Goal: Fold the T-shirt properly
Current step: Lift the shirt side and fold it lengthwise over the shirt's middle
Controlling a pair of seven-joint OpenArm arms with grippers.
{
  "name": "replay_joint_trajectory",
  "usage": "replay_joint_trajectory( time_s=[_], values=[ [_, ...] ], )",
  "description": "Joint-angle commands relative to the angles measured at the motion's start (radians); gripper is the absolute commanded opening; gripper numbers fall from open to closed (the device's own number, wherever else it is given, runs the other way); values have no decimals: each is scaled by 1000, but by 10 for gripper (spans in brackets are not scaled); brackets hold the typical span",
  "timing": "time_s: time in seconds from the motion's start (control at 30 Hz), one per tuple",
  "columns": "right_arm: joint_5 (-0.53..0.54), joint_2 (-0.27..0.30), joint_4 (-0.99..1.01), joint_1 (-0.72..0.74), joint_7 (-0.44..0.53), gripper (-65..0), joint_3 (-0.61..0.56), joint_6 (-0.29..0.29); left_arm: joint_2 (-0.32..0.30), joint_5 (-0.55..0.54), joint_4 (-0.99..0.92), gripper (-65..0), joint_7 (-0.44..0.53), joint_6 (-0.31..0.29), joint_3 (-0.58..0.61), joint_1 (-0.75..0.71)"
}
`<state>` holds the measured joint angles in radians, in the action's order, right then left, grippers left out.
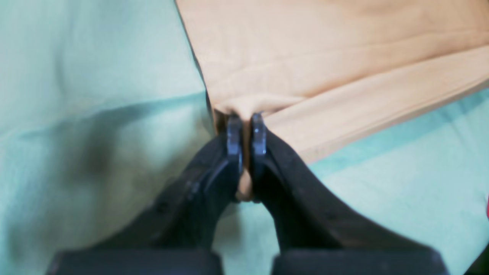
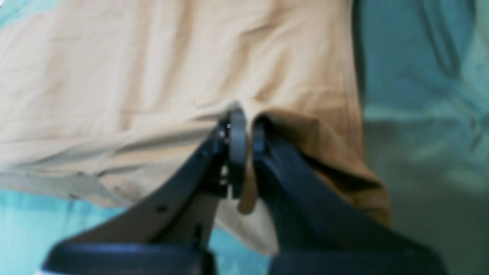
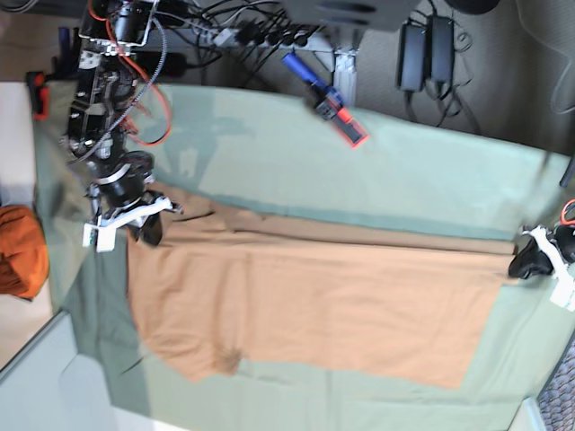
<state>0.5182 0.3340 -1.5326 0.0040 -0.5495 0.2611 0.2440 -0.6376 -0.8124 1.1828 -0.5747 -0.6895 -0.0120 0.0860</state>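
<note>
Cloth fills the table: the T-shirt (image 3: 314,310), plain peach-tan, lies spread across a pale green cloth (image 3: 359,171) and is stretched long between the two arms in the base view. The left gripper (image 1: 246,128) is at 3 o'clock in that view, at the shirt's far corner; its wrist camera shows both jaws pressed together with a pinch of shirt fabric pulled up between them. The right gripper (image 2: 247,131) is at 9 o'clock, at the opposite end, and its jaws are likewise clamped on a raised fold of the shirt's edge. A darker orange cloth bundle (image 3: 18,251) sits off the green cloth at 9 o'clock, just past the right arm. A blue and red tool (image 3: 328,103) lies on the green cloth toward 12 o'clock. No container shows in any view.
</note>
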Motion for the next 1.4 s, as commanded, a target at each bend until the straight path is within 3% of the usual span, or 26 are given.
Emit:
replay_joint_trajectory(
  time_s=[0.0,0.27,0.4,0.5,0.6,0.63,0.73,0.93,1.13,1.37],
  values=[
    [1,18,-3,32,29,-650,-2,75,-24,-9,3,-650,26,-9,-3,31],
    [-54,18,96,140,30,-650,-89,76,-22,85,-40,-650,106,-9,59,100],
    [-70,18,144,173,30,-650,-111,76,-8,94,-71,-604,112,-9,84,136],
    [-71,18,150,172,30,-650,-111,76,3,123,-106,-512,137,-9,87,157],
    [-70,18,151,172,33,-650,-111,87,10,141,-138,-343,159,-9,87,166],
    [-70,18,151,172,42,-580,-111,111,9,140,-145,-298,159,-9,87,166],
    [-93,16,151,172,50,-210,-111,129,9,135,-154,-274,154,-9,87,166],
    [-91,15,122,169,24,-205,-82,127,3,13,-153,-274,40,-9,51,166],
    [-66,16,59,164,-108,-205,93,127,-7,-122,-147,-275,-95,-9,-58,156],
    [7,32,59,16,-113,-205,257,127,-44,-171,-121,-275,-103,-9,-61,89]
  ],
)
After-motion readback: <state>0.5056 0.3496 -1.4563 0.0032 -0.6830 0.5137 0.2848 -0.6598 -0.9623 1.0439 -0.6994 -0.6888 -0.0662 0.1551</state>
